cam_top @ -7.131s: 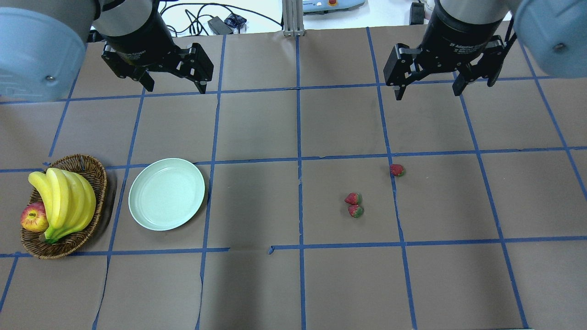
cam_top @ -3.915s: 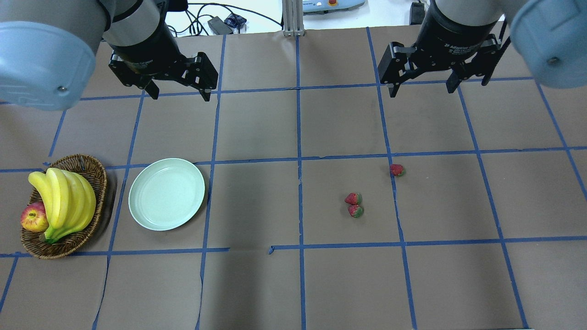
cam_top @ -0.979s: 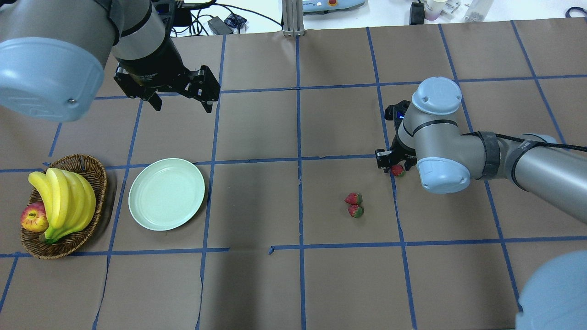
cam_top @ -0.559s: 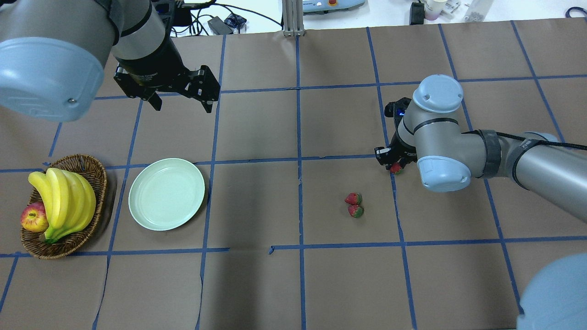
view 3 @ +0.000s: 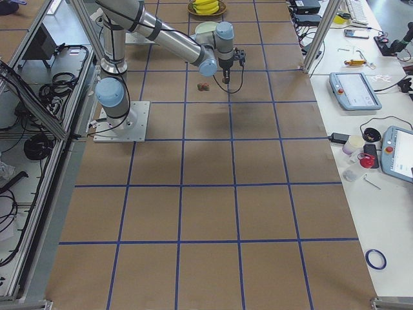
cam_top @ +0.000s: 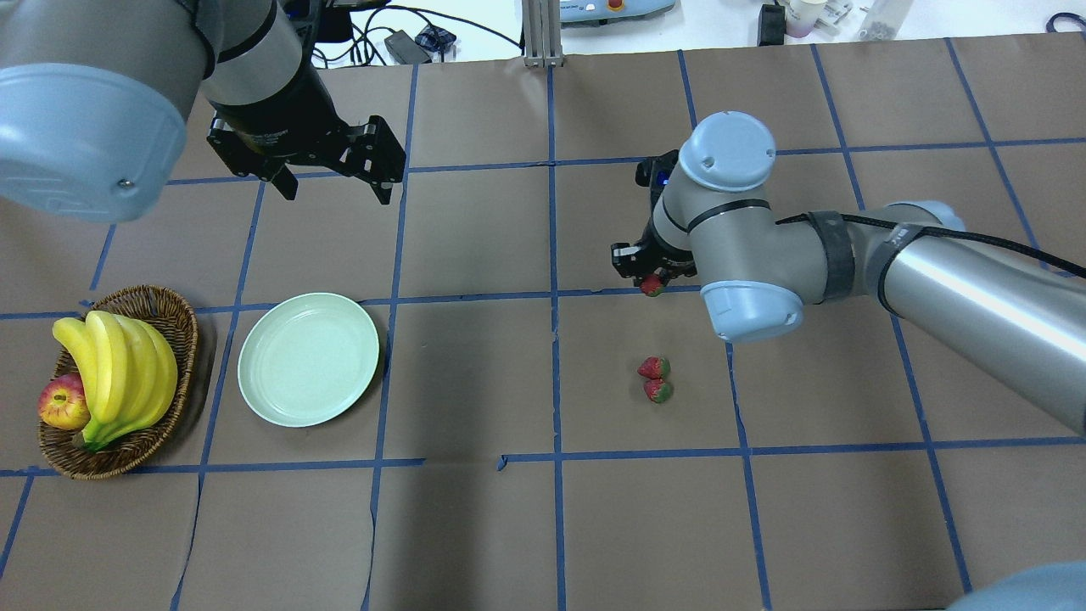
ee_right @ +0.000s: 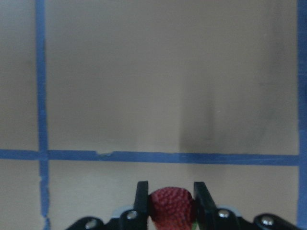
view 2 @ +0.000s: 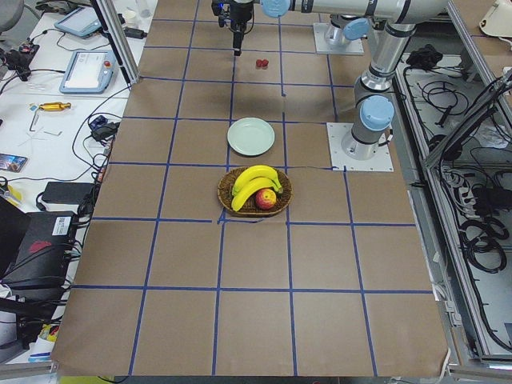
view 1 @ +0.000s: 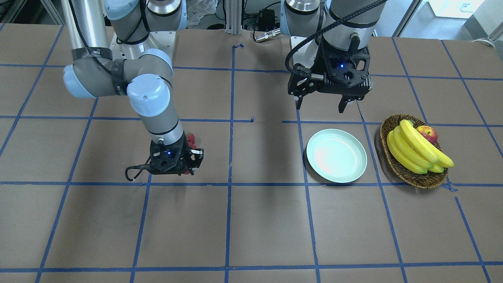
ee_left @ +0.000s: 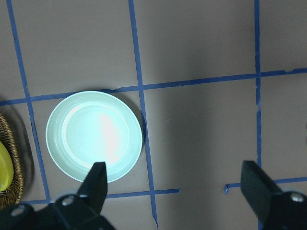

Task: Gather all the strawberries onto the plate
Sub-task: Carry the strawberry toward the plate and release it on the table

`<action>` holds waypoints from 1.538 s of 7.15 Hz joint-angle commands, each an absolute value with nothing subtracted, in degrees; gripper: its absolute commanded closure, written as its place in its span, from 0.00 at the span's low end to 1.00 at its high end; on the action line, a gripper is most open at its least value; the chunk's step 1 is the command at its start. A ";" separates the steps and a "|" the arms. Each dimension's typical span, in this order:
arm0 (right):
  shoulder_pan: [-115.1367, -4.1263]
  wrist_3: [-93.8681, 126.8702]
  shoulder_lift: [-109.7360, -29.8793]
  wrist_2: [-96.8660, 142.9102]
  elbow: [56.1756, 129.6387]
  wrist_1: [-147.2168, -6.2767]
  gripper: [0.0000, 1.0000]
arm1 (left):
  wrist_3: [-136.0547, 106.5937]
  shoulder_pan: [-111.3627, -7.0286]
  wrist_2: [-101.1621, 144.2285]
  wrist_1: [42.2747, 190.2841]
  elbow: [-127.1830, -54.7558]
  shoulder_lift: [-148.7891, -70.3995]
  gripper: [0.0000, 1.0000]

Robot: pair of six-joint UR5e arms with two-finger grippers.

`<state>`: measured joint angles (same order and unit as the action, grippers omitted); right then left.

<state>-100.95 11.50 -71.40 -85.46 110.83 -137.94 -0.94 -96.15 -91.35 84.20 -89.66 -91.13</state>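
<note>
My right gripper (cam_top: pixel 652 283) is shut on one strawberry (cam_top: pixel 652 287) and holds it above the table near the middle. The right wrist view shows the red berry (ee_right: pixel 171 203) pinched between the two fingers of this gripper (ee_right: pixel 171 201). Two more strawberries (cam_top: pixel 656 378) lie side by side on the brown paper, just in front of that gripper. The pale mint-green plate (cam_top: pixel 308 359) lies empty at the left, also in the left wrist view (ee_left: pixel 94 136). My left gripper (cam_top: pixel 337 191) hangs open and empty above and behind the plate.
A brown wicker basket (cam_top: pixel 161 310) with bananas (cam_top: pixel 119 373) and a red-yellow apple (cam_top: pixel 63 403) stands left of the plate. Blue tape lines grid the brown table cover. Cables and devices lie beyond the far table edge.
My right arm came down onto the far-right strawberry, shut on it, lifted it and has carried it left. The left gripper has barely moved. The other two strawberries lie as before.
</note>
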 commanded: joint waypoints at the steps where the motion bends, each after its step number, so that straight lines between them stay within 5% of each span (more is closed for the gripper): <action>1: -109.83 24.02 -69.54 -82.73 107.34 -138.25 1.00 | -0.88 -96.15 -91.41 84.20 -89.91 -90.97 0.00; 4: -117.24 27.69 -63.55 -82.36 104.41 -138.43 0.98 | -0.79 -96.06 -91.23 84.20 -89.65 -90.97 0.00; 5: -117.59 27.42 -62.67 -82.18 104.76 -138.17 0.70 | -0.97 -96.15 -91.40 84.20 -89.82 -90.97 0.00; 6: -117.60 27.16 -62.32 -81.83 104.85 -138.08 0.01 | -0.88 -96.15 -91.32 84.20 -89.82 -90.97 0.00; 11: -110.16 13.95 -69.49 -85.85 104.94 -125.23 0.00 | -0.88 -96.15 -91.23 84.20 -89.82 -90.88 0.00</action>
<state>-113.91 20.54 -66.54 -84.10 104.81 -132.18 -0.75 -96.11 -91.23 84.20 -89.69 -90.91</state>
